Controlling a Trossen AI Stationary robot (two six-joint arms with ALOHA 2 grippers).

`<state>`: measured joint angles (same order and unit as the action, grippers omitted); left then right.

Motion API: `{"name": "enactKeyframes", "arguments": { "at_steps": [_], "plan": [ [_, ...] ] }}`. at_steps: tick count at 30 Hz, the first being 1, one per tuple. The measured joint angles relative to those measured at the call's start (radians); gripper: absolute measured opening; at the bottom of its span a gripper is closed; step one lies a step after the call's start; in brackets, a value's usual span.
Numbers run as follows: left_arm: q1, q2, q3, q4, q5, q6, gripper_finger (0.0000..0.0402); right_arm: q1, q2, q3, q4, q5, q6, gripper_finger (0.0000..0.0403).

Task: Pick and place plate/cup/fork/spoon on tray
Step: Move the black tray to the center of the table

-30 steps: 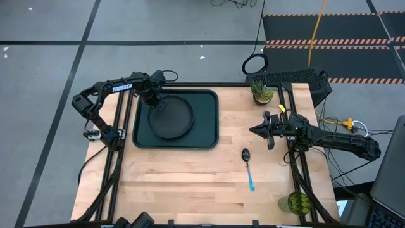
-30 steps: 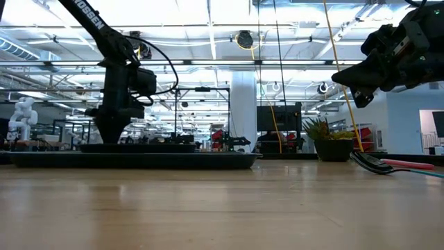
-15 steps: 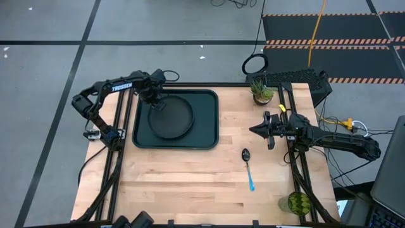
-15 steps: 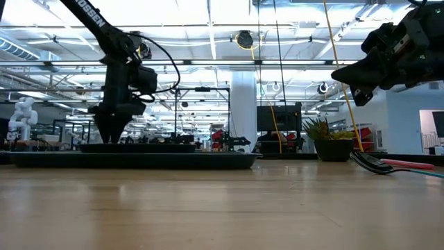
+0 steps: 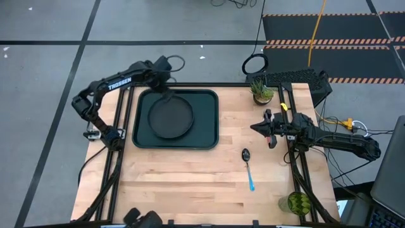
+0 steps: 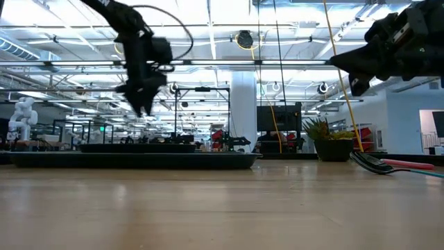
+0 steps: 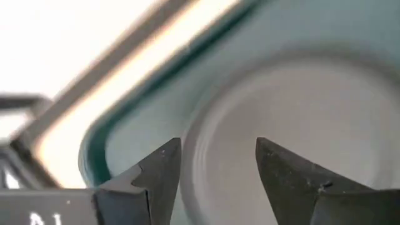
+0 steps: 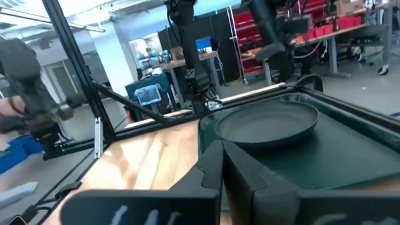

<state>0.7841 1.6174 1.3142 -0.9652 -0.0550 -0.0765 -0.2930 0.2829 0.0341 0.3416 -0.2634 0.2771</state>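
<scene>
The dark plate [image 5: 171, 117] lies flat in the dark green tray [image 5: 142, 136] at the table's far left. My left gripper [image 5: 166, 87] hangs open and empty above the tray's far edge; in the left wrist view [image 7: 219, 147] its fingers stand apart over the plate's rim [image 7: 206, 125]. My right gripper [image 5: 253, 128] is shut and empty, raised above the table's right half [image 6: 333, 62]. The blue-handled spoon [image 5: 248, 168] lies flat on the table near it. The red-handled fork [image 6: 406, 164] lies on the table; the right arm hides it in the high view. The green cup [image 5: 297, 202] stands at the near right corner.
A small potted grassy plant [image 5: 261, 90] stands at the far right of the table. Bare wood lies between the tray and the spoon and along the near edge. Metal frame rails [image 5: 123, 152] run along both sides of the table.
My left gripper has gone up from the plate's far left rim and toward the table's far edge; it now hangs well above the tray. The plate has stayed flat in the tray. My right gripper has risen slightly.
</scene>
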Motion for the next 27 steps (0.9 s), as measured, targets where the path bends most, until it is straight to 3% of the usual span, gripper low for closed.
{"name": "enactKeyframes", "arguments": {
  "at_steps": [3, 7, 14, 20, 27],
  "plan": [
    [-0.04, -0.026, 0.05, 0.121, 0.02, 0.018, 0.0209, 0.0, 0.0, 0.0, 0.02, 0.0, -0.003, 0.0],
    [-0.111, -0.086, 0.052, 0.364, 0.138, 0.073, 0.0209, 0.0, 0.0, 0.0, 0.1, 0.0, 0.06, 0.0],
    [-0.239, -0.196, -0.06, 0.669, 0.379, 0.183, 0.0209, 0.0, 0.006, 0.0, 0.202, 0.03, 0.104, 0.0],
    [-0.302, -0.291, -0.224, 0.776, 0.379, 0.176, 0.0209, 0.0, 0.06, 0.0, 0.219, 0.098, 0.092, 0.0001],
    [-0.367, -0.503, -0.522, 1.09, 0.376, 0.092, 0.0209, 0.016, 0.185, 0.002, 0.319, 0.106, 0.131, 0.0045]
  ]
}}
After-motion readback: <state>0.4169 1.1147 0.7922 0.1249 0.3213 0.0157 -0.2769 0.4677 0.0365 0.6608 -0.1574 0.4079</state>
